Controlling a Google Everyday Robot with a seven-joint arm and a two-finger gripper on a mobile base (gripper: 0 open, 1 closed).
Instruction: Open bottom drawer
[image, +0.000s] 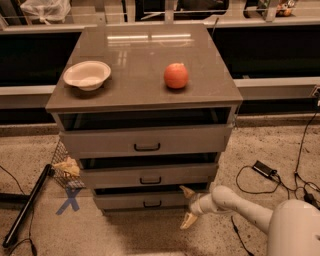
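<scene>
The bottom drawer is the lowest and shortest grey-taupe front of the cabinet, with a small black bar handle. It stands a little way out, with a dark gap above its front. My gripper is at the drawer's right end, just right of the handle and low near the floor. Its two pale fingers are spread apart, one up at the drawer's top edge and one below it. It holds nothing.
The middle drawer and top drawer are also slightly out. A white bowl and an orange fruit sit on the cabinet top. A wire basket, a black pole and a blue X mark lie left; cables lie right.
</scene>
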